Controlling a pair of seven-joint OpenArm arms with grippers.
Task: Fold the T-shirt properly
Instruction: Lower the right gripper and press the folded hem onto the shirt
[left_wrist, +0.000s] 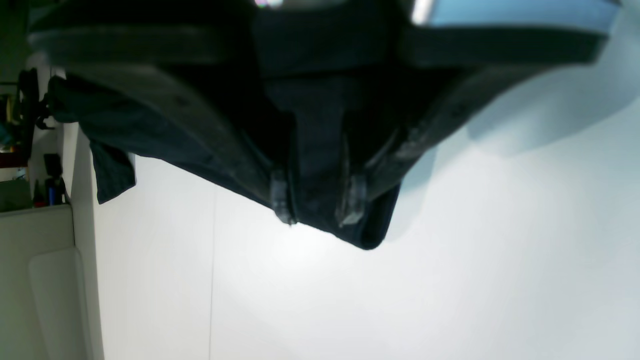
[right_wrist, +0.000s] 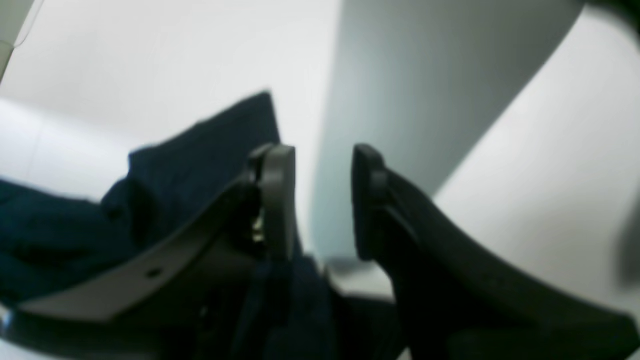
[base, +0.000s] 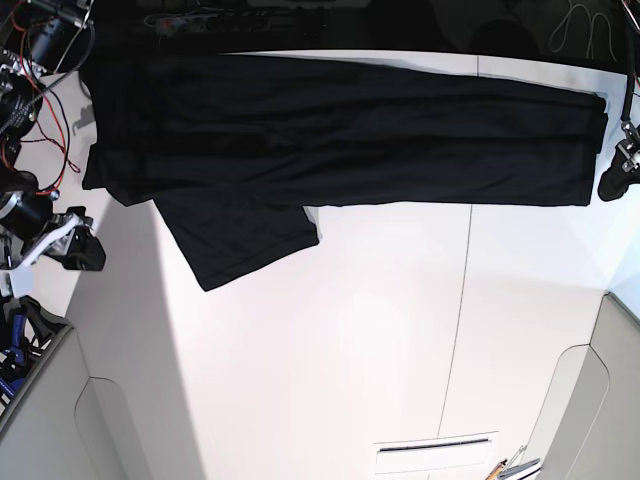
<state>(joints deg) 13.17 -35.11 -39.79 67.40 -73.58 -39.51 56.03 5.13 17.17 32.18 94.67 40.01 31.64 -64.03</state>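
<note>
Here, the near part of the white desk (base: 380, 340) lies bare; the black T-shirt (base: 340, 130) stretches along the far edge, one sleeve drooping nearer; soft and limp, best gripped at hem corners; left gripper (left_wrist: 317, 200) hovers beside its fabric, empty; right gripper (right_wrist: 322, 200) gapes, holding nothing.

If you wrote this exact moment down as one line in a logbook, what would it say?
T-shirt: stretched across far side of table, one sleeve hanging out | left gripper: part open, empty, beside T-shirt | right gripper: open, empty, beside cloth
</note>
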